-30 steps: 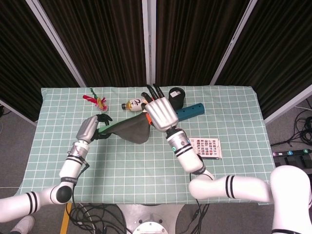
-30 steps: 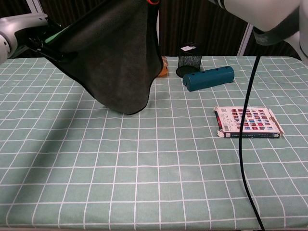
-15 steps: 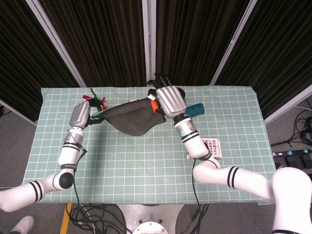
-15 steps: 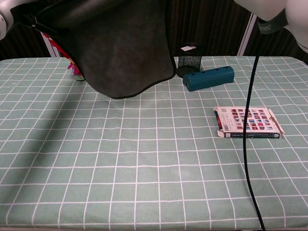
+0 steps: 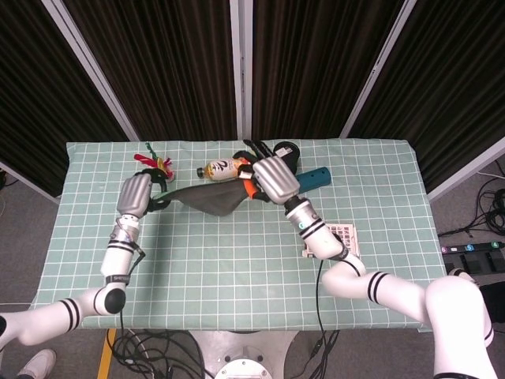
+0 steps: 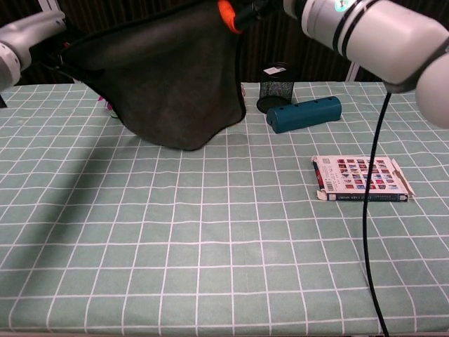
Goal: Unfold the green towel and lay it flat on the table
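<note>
Towel (image 6: 168,84), dark green and nearly charcoal in this light, hangs stretched in the air between the two hands above the far part of the counter (image 6: 210,239), its lower edge sagging in a rounded belly that appears, in the chest view, just clear of the checked cloth. The left hand (image 5: 136,193) grips the towel's left corner, fingers (image 5: 160,189) closed on the fabric, and the right hand (image 5: 272,178) holds the opposite corner up high, its fingers clamped on the cloth beside an orange spot at the fingertips. Seen from the head view the towel (image 5: 209,197) spans as a narrow, still partly gathered strip between the hands rather than a spread sheet. Behind the towel, toward the far edge of the counter, lies a small bottle (image 5: 221,167) on its side, and to the towel's left stands a red and green feathered toy (image 5: 156,163). To the towel's right sit a black mesh pen cup (image 6: 276,93) and, just in front of it, a teal power strip (image 6: 304,114) lying at a slant. Nearer than the towel and well to its right a flat cardboard box with a grid of coloured squares (image 6: 360,178) lies on the counter.
</note>
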Robot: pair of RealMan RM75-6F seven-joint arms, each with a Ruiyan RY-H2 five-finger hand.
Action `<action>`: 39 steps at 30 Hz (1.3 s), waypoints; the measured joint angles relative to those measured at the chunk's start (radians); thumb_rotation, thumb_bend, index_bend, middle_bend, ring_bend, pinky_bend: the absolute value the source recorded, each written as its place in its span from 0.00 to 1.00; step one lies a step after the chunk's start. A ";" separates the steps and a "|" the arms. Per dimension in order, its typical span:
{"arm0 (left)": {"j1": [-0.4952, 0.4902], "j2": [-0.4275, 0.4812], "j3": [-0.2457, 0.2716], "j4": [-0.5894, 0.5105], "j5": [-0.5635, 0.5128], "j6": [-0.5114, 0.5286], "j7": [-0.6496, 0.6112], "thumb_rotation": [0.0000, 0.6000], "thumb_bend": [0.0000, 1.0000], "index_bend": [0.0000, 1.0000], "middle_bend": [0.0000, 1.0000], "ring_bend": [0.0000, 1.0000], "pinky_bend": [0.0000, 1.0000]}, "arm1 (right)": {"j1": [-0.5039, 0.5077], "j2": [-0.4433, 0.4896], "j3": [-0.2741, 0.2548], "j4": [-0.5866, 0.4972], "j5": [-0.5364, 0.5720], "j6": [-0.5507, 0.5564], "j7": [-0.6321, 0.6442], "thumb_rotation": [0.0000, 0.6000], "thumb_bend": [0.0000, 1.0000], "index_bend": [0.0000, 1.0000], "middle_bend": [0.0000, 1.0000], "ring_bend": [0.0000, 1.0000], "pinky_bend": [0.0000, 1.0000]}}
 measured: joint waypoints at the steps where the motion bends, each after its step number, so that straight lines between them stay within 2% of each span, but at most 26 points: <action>1: 0.009 -0.006 0.023 -0.005 0.020 0.004 0.008 1.00 0.42 0.78 0.46 0.30 0.29 | -0.010 -0.003 -0.021 0.008 -0.021 0.000 0.022 0.94 0.45 0.67 0.23 0.00 0.00; 4: 0.031 -0.012 0.075 -0.032 0.069 0.012 0.026 1.00 0.41 0.77 0.46 0.30 0.29 | -0.048 -0.009 -0.086 0.022 -0.086 0.008 0.081 0.94 0.45 0.67 0.23 0.00 0.00; 8: 0.063 -0.011 0.129 -0.082 0.120 0.032 0.056 1.00 0.40 0.77 0.46 0.30 0.30 | -0.090 0.000 -0.140 0.009 -0.137 0.030 0.105 0.94 0.44 0.67 0.23 0.00 0.00; 21: 0.122 0.028 0.211 -0.267 0.197 0.054 0.132 1.00 0.39 0.76 0.46 0.30 0.30 | -0.202 0.068 -0.246 -0.125 -0.220 0.096 0.074 0.94 0.44 0.65 0.23 0.00 0.00; 30: 0.135 0.015 0.257 -0.301 0.203 0.009 0.185 1.00 0.38 0.72 0.45 0.30 0.30 | -0.260 0.059 -0.307 -0.121 -0.278 0.126 0.033 0.90 0.42 0.60 0.22 0.00 0.00; 32: 0.137 0.012 0.261 -0.302 0.201 0.004 0.195 1.00 0.37 0.69 0.43 0.30 0.30 | -0.267 0.052 -0.317 -0.112 -0.286 0.127 0.027 0.87 0.39 0.57 0.20 0.00 0.00; 34: 0.138 0.014 0.265 -0.307 0.196 -0.003 0.209 1.00 0.33 0.62 0.41 0.30 0.29 | -0.276 0.045 -0.328 -0.104 -0.296 0.126 0.019 0.83 0.34 0.51 0.19 0.00 0.00; 39: 0.135 0.023 0.275 -0.335 0.173 -0.029 0.250 1.00 0.22 0.40 0.35 0.30 0.29 | -0.297 0.038 -0.352 -0.099 -0.313 0.123 -0.004 0.63 0.07 0.31 0.13 0.00 0.00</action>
